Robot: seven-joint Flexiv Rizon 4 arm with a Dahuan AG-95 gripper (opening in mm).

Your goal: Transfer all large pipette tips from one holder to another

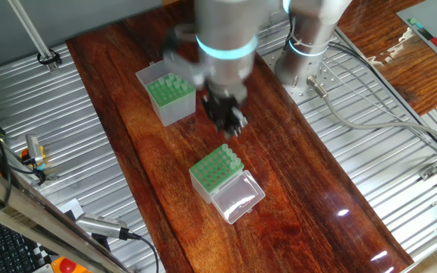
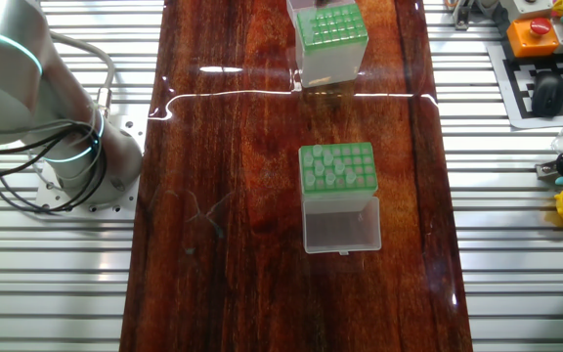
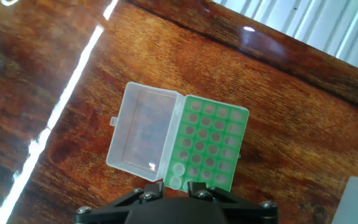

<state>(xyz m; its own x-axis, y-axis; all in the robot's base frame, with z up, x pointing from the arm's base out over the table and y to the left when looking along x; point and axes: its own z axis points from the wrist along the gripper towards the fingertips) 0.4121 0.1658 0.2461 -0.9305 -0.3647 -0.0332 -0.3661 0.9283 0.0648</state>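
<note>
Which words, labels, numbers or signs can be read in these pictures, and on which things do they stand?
None can be read.
Taller green-topped box: no print shows.
Shorter box and its clear lid: no print shows.
Keyboard at the table's edge: markings too small and blurred.

The tabletop (image 2: 233, 196) is glossy reddish-brown wood grain. Both holders have green hole-dotted tops: the taller one (image 2: 330, 44) with grey-translucent sides, the shorter one (image 2: 337, 168) with a clear lid (image 2: 341, 225).

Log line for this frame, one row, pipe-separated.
pincer: between racks, state unclear | tall rack: behind | lidded rack: lid open flat, some tips seated | wooden table
</note>
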